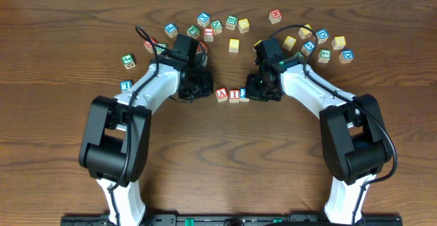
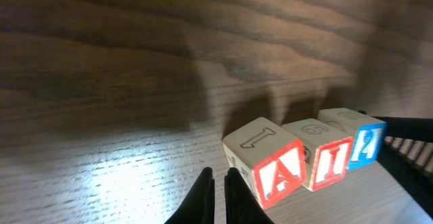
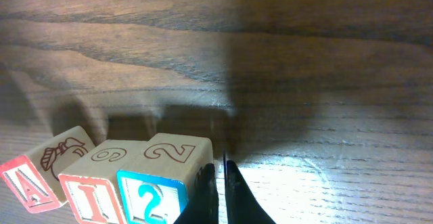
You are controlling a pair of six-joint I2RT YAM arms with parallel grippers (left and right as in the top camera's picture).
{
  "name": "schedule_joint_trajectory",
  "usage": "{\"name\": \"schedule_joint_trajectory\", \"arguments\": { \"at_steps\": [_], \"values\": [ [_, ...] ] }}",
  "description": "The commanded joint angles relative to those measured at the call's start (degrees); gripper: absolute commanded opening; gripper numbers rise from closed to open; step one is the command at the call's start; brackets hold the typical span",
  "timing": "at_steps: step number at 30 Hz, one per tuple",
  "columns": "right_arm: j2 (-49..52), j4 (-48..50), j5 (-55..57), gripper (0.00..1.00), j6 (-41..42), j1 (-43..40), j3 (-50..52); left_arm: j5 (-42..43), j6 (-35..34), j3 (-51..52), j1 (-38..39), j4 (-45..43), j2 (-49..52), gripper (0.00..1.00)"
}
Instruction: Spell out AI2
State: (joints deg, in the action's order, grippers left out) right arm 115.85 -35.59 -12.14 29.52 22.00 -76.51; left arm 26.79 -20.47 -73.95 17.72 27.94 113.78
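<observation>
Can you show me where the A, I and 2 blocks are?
A block (image 2: 281,174): left wrist view, on its red letter face.
I block (image 2: 331,162): left wrist view, on its red letter face.
2 block (image 2: 365,145): left wrist view, on its blue number face.

I am driving a robot test bench — a lab setup by the look of it. A dark wood-grain table (image 1: 54,21) fills the overhead view. The white-and-black left arm (image 1: 140,95) and right arm (image 1: 314,93) flank a short row of blocks (image 1: 233,95); both rise from a black rail (image 1: 157,220) on the row's near side. Beyond the row lie scattered toy alphabet blocks (image 1: 231,23).
</observation>
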Motion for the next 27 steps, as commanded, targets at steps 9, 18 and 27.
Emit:
{"name": "schedule_joint_trajectory", "arguments": {
  "at_steps": [9, 18, 27],
  "values": [
    [-0.42, 0.26, 0.17, 0.01, -0.22, 0.24, 0.35, 1.11, 1.4, 0.44, 0.79, -4.02, 1.95, 0.08],
    [-0.42, 0.24, 0.2, 0.01, -0.28, 0.24, 0.35, 1.09, 1.62, 0.44, 2.14, -5.14, 1.95, 0.08],
    [-0.42, 0.02, 0.17, 0.01, -0.44, 0.24, 0.35, 1.09, 1.6, 0.44, 2.14, -5.14, 1.95, 0.08]
  ]
}}
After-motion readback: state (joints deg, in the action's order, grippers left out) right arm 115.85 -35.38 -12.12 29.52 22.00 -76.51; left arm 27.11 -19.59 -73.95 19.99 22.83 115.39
